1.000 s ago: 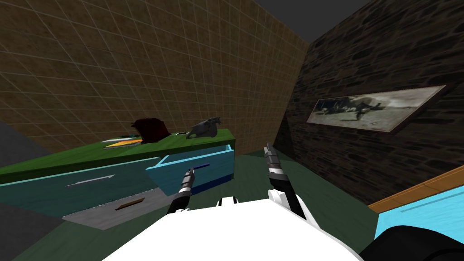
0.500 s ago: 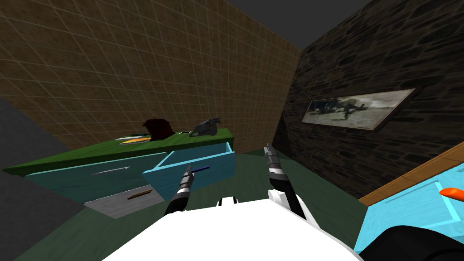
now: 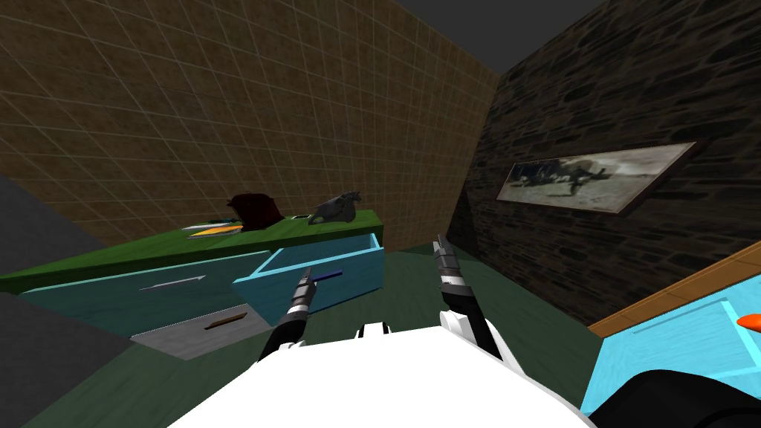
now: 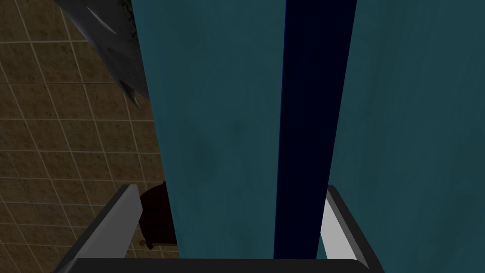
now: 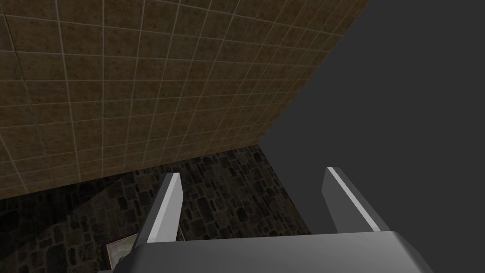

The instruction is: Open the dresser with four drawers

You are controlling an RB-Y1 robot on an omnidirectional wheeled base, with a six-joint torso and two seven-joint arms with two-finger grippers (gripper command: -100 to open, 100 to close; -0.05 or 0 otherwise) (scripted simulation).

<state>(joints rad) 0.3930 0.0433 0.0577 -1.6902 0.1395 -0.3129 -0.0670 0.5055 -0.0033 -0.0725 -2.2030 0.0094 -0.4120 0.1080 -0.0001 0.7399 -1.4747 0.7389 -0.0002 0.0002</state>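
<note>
- The dresser (image 3: 223, 245), green-topped with teal fronts, stands along the tiled wall, ahead and to my left.
- Its upper right drawer (image 3: 353, 269) juts out, partly open.
- The drawer's dark blue handle (image 3: 327, 274) (image 4: 312, 132) lies between the fingers of the left gripper (image 3: 305, 273) (image 4: 229, 187), which are spread wide and not clamping it.
- The right gripper (image 3: 440, 241) (image 5: 253, 173) is raised well to the right, its fingers also wide apart.
- A dark red bag (image 3: 254, 209) and a grey figurine (image 3: 336, 209) sit on top.

A brown tiled wall (image 3: 223, 111) meets a dark stone wall (image 3: 632, 82), which bears a framed picture (image 3: 594, 178). The floor (image 3: 483, 286) is dark green. A light blue cabinet (image 3: 669, 349) with a wooden top stands at the right.
</note>
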